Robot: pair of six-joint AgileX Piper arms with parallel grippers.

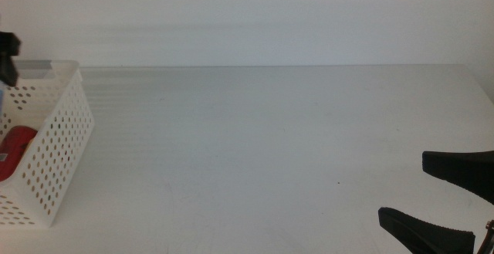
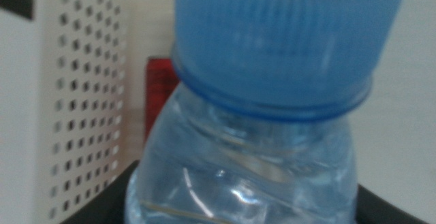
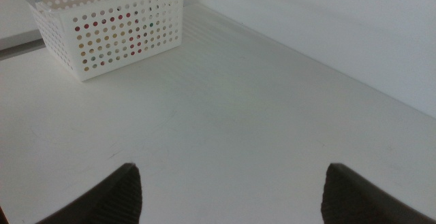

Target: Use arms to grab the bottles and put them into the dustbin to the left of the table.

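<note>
The left gripper (image 2: pixel 242 207) is closed around the small clear plastic water bottle with the ribbed blue cap (image 2: pixel 272 67). In the left wrist view its dark jaws show only as slivers either side of the bottle's shoulder, and the bottle stands upright between them, cap uppermost. The grip looks to be high on the body, presumably to keep the bottle vertical for a straight drop. Behind the bottle in that view stand a perforated white wall and a patch of red, so I judge the bottle to be held over or within the white rectangular plastic dustbin with rows of round holes (image 1: pixel 58 142), which sits at the left edge of the middle view. Only a dark part of the left arm shows there, at the upper left, above the bin.

Inside the bin, at the left edge of the middle view, lies the slim red can (image 1: pixel 17 147). Coloured shapes show through the holes in the right wrist view, but I cannot identify the yellow bottle with certainty.

The right gripper (image 1: pixel 448 200) waits at the lower right of the middle view, jaws spread wide with nothing between them, over the plain white-grey tabletop (image 1: pixel 255 146). No bottle stands on the visible surface, so releasing this one appears to be the last step.
</note>
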